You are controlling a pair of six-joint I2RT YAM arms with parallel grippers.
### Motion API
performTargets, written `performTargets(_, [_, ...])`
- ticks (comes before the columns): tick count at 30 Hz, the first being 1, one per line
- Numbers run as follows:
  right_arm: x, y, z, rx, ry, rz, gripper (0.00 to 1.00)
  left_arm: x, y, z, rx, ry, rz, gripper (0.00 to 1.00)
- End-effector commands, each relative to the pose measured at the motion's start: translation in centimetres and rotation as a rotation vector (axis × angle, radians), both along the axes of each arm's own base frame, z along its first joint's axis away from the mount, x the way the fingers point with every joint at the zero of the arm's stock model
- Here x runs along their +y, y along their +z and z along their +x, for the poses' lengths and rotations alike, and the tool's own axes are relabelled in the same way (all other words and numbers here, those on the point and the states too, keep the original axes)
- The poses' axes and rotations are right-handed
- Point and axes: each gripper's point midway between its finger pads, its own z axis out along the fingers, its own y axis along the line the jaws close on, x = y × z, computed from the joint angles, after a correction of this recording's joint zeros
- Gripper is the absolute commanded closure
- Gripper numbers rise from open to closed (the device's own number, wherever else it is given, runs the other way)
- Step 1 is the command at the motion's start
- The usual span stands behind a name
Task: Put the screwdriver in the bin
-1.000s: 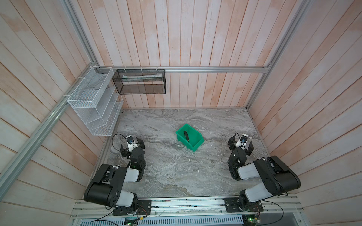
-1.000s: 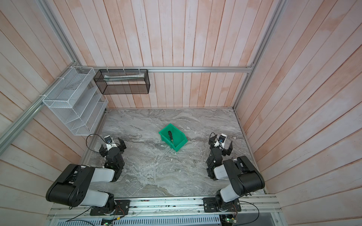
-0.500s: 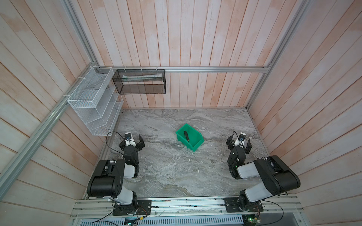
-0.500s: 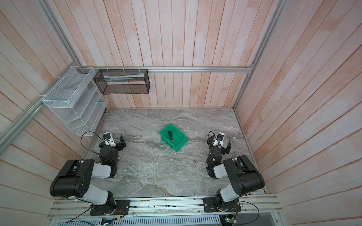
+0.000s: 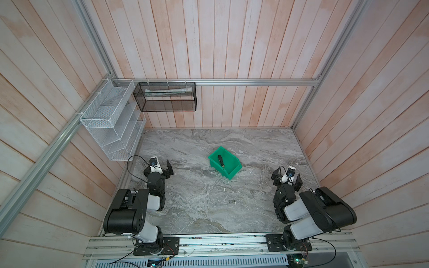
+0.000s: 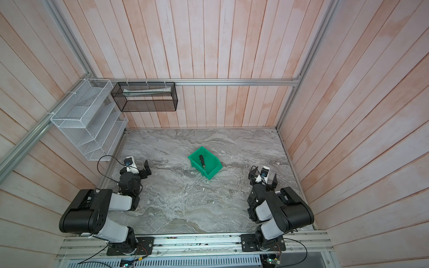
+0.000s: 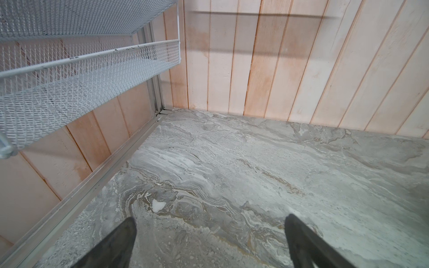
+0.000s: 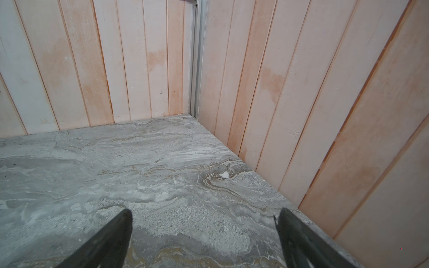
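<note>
You can see the screwdriver [image 5: 221, 161] lying inside the bin [image 5: 232, 169] in both top views, its black handle toward the bin's taller back end and its thin shaft pointing toward the lower front lip. There is a small yellow-orange mark where handle meets shaft. Any lettering on the handle is too small for you to read. The green bin sits near the middle of the grey marble-patterned tabletop [image 5: 209, 204], turned at an angle to the walls.

Your left gripper [image 7: 210, 219] is spread wide and holds nothing. Only bare tabletop shows between its two dark fingers [image 7: 116, 241]. It sits near the left wall, below the white mesh rack [image 5: 111, 125], well apart from the bin.

Your right gripper [image 8: 204, 212] is spread wide too, with nothing between its fingers, and it faces the far right corner. It is also well apart from the bin.

A black mesh basket [image 5: 167, 104] hangs on the back wall with a pale sheet inside. Whether the sheet carries print you cannot tell
</note>
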Motion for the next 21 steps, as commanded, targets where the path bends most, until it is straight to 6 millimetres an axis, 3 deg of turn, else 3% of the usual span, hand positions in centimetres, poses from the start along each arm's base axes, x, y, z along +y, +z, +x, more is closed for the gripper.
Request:
performTargets(1, [1.1, 2.1, 1.2, -0.077, 0.063, 0.007, 0.02, -0.3, 0.5, 0.5, -0.012, -0.009, -0.006, 0.0])
performTargets(8, [1.9, 1.6, 2.2, -0.05, 0.153, 0.009, 0.02, -0.3, 0.5, 0.5, -0.013, -0.007, -0.004, 0.0])
performTargets(14, [1.9, -0.2, 4.1, 0.023, 0.212, 0.046, 0.02, -0.4, 0.6, 0.5, -0.014, -0.007, -0.001, 0.0])
performTargets(21, [2.0, 0.1, 3.8, 0.007, 0.206, 0.029, 0.02, -0.4, 0.6, 0.5, -0.015, -0.007, 0.001, 0.0])
